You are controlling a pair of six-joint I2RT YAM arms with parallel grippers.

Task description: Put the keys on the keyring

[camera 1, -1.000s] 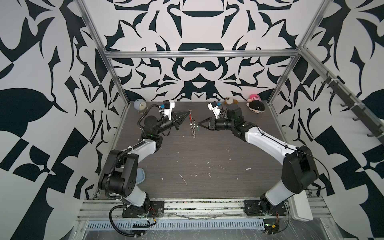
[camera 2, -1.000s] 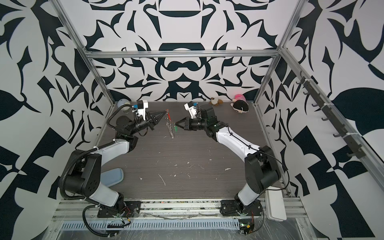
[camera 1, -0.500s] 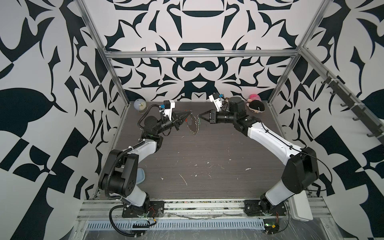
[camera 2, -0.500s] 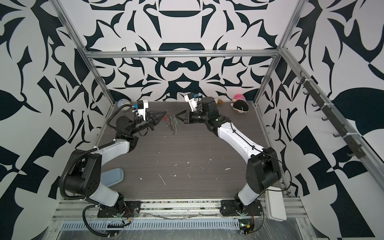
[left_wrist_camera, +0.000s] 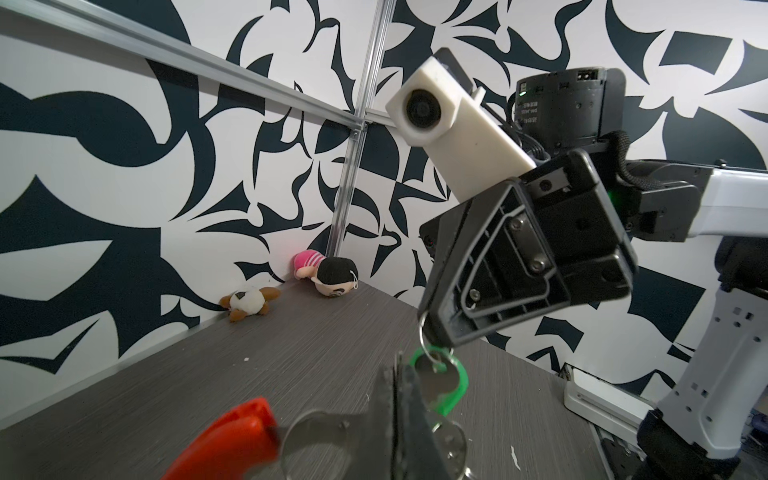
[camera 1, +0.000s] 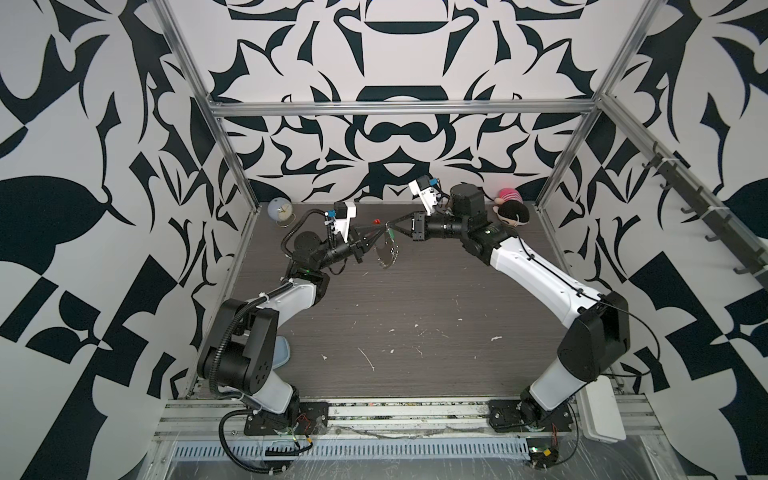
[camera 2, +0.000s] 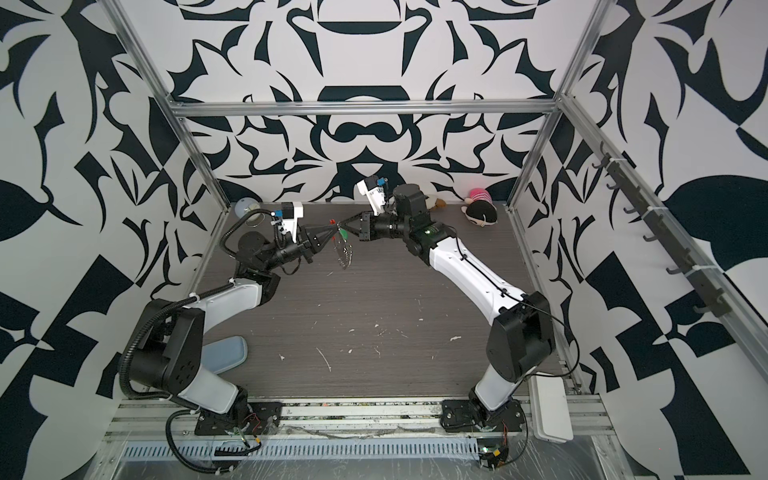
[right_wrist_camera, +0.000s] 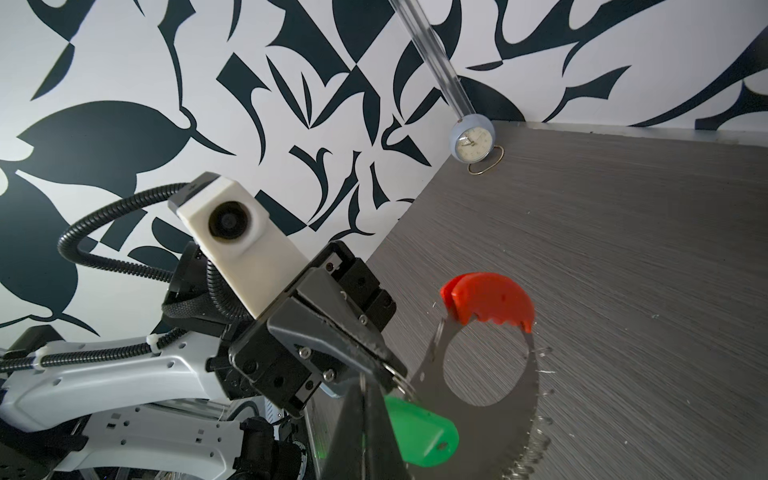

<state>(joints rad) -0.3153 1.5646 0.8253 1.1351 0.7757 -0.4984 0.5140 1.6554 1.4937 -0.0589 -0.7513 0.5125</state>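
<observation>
Clamped shut, my left gripper [camera 1: 376, 235] pinched the keyring [right_wrist_camera: 486, 424] in the upper middle of both top views, its loop hanging above the table [camera 1: 415, 311]. Facing it tip to tip, my right gripper [camera 1: 391, 227] was closed on the small ring of the keys [right_wrist_camera: 419, 432], with the green tag just beside the loop.

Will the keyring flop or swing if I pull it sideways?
Probably stiff: the keyring holds its round shape pinched at its edge by the left gripper. Its small rings hang loose, so they would likely jingle and slide.
</observation>
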